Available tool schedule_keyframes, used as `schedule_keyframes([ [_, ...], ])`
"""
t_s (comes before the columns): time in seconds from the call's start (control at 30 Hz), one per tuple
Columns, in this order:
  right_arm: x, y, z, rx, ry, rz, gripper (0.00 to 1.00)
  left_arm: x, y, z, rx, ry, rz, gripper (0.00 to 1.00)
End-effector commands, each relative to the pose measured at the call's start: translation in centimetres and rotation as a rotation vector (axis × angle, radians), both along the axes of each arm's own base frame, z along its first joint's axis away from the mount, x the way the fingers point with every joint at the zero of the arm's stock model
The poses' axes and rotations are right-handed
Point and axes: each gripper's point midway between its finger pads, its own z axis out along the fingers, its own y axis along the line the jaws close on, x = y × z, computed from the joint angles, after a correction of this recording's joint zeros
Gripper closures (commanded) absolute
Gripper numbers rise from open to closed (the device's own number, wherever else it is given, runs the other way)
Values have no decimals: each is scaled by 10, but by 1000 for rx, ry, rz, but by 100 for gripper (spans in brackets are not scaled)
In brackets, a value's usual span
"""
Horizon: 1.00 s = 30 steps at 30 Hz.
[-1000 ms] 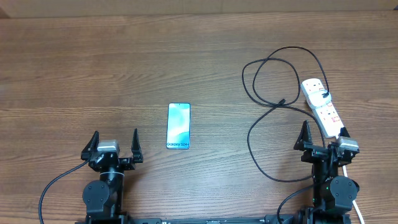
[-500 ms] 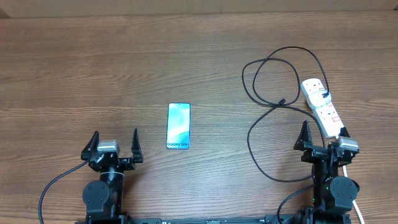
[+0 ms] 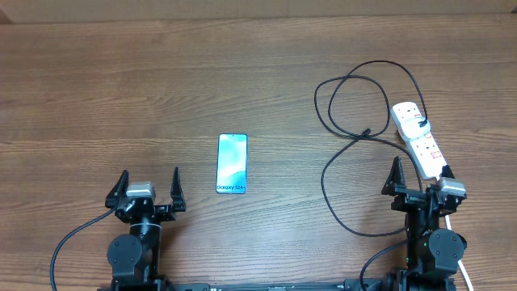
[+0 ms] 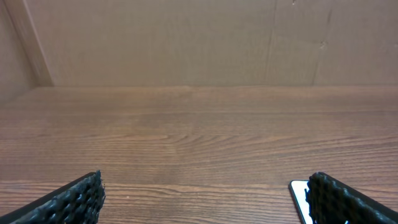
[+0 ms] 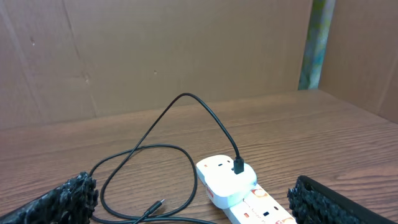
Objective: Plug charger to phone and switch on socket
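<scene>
on the phone [image 3: 232, 163], near its bottom edge, "galaxy s24+" reads.

- No visible change between the overhead frames.
- Left gripper [image 3: 150, 173] at lower left and right gripper [image 3: 420, 166] at lower right: same spots, jaws spread as wide as before.
- Phone [image 3: 232, 163] at centre: no shift.
- Charger [image 3: 323, 184] loops and socket [image 3: 420, 139] at right: same layout, plug seated as before.
</scene>
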Motion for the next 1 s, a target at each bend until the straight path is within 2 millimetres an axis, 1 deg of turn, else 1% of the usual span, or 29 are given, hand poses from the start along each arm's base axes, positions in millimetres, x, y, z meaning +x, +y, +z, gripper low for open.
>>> schedule_keyframes([
  [0.0,0,-1,-2,-8,0,-4,0,0,0,-3,7,8,-4,1],
  [0.97,0,-1,-2,-8,0,-4,0,0,0,-3,7,8,-4,0],
])
